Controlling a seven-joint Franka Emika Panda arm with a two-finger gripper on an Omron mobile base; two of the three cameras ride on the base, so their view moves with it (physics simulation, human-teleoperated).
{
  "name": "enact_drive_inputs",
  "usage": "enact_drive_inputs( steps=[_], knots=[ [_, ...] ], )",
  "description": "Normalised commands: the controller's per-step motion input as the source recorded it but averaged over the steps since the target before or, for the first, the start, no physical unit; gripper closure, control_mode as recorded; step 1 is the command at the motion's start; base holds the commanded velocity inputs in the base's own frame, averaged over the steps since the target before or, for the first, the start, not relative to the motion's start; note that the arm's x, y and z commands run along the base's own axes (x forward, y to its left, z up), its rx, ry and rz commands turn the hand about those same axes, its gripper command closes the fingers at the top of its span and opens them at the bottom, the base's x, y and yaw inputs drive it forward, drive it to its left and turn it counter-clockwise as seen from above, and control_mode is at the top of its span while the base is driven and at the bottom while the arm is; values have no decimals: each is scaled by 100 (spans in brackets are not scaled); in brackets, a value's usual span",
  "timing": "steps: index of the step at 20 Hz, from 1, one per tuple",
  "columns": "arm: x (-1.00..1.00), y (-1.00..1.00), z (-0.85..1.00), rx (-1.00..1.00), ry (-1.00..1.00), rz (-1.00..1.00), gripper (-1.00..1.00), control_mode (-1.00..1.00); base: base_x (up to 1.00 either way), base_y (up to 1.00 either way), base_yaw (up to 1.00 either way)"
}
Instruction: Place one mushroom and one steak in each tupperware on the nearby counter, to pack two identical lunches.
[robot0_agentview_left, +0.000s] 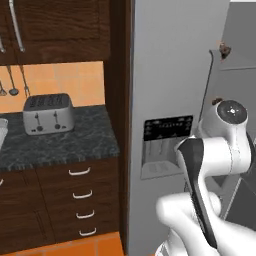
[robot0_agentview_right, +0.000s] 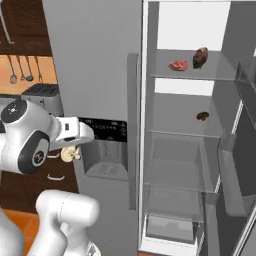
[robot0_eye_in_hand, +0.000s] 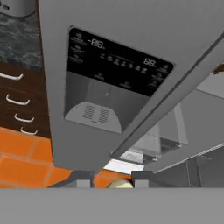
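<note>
Fridge shelves (robot0_agentview_right: 192, 75) hold steak (robot0_agentview_right: 178, 65); gripper (robot0_eye_in_hand: 112, 182) pinches mushroom (robot0_agentview_right: 70, 154).

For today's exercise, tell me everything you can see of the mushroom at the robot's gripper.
The mushroom is small, with a pale tan rounded cap and a short cream stem. It sits at the end of the gripper, off the ground, in front of the closed fridge door near the dispenser. In the hand view a pale sliver of it shows between the two fingertips, which look closed on it. Nothing else touches it.
</note>
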Motion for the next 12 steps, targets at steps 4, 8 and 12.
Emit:
enact_drive_inputs(
  steps=[4,8,12],
  knots=[
    [0,0,0,0,0,0,100,100,0,100,0],
    [0,0,0,0,0,0,100,100,1,100,0],
    [0,0,0,0,0,0,100,100,12,100,0]
  ],
)
